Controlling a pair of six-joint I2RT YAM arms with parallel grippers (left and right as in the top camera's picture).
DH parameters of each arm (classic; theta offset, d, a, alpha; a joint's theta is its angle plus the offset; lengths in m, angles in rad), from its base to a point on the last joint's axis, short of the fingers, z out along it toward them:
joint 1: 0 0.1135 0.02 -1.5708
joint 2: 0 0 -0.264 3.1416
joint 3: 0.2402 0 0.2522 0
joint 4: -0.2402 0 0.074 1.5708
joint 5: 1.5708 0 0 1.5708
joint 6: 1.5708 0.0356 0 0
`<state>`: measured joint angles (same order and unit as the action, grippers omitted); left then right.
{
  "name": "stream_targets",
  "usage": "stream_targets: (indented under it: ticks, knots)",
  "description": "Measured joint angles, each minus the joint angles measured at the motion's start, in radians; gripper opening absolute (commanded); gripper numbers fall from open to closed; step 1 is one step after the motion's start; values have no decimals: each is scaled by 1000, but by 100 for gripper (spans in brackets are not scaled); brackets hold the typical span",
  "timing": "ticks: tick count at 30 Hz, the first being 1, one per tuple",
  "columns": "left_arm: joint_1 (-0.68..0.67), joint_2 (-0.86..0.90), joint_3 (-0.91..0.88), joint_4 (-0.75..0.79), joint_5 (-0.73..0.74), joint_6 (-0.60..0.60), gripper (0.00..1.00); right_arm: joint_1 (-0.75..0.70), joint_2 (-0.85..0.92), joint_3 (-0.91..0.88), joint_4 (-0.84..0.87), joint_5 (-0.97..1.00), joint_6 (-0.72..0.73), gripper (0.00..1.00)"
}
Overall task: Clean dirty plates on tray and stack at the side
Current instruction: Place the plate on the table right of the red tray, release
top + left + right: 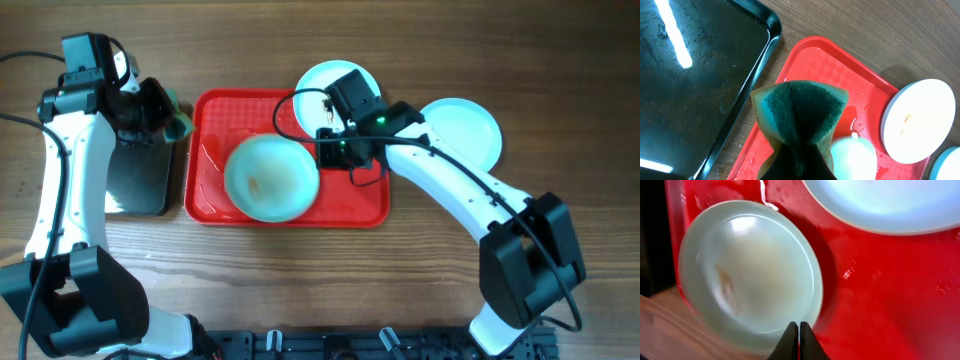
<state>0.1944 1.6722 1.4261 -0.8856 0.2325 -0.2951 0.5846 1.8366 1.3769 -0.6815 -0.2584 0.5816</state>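
Observation:
The red tray (215, 120) lies mid-table. One plate (270, 178) with a brownish smear is lifted above it and looks tilted; it fills the right wrist view (750, 265). My right gripper (325, 150) is shut, its fingertips (798, 329) at that plate's near rim. A second plate (320, 78) with small marks lies at the tray's far edge. A third plate (462, 130) lies on the table to the right. My left gripper (168, 118) is shut on a green-and-yellow sponge (800, 112), held above the tray's left rim (805, 50).
A black glossy tray (135, 175) lies left of the red tray, and shows wet in the left wrist view (690, 75). Water drops lie on the red tray floor (880, 275). The marked plate (917, 120) also shows in the left wrist view.

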Motion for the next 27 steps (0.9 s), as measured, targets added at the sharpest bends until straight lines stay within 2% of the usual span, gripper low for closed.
stream_targets:
  ticks: [3,5,6,10,14,20,26,27]
  knots:
    - [0,0,0,-1,0,0,4,26,14,0,66,32,37,5]
    - [0,0,0,-1,0,0,4,52,56,1,79,46,51,28]
    - [0,0,0,-1,0,0,4,62,77,1,78,50,56,32]
    - [0,0,0,-1,0,0,4,74,165,1,99,53,79,36]
    - [0,0,0,-1,0,0,4,64,180,1,151,63,88,36]
    - [0,0,0,-1,0,0,4,70,209,1,197,65,140,27]
    - [0,0,0,-1,0,0,4,135,229,1,217,57,189,28]
    - [0,0,0,-1,0,0,4,152,229,1,235,56,198,31]
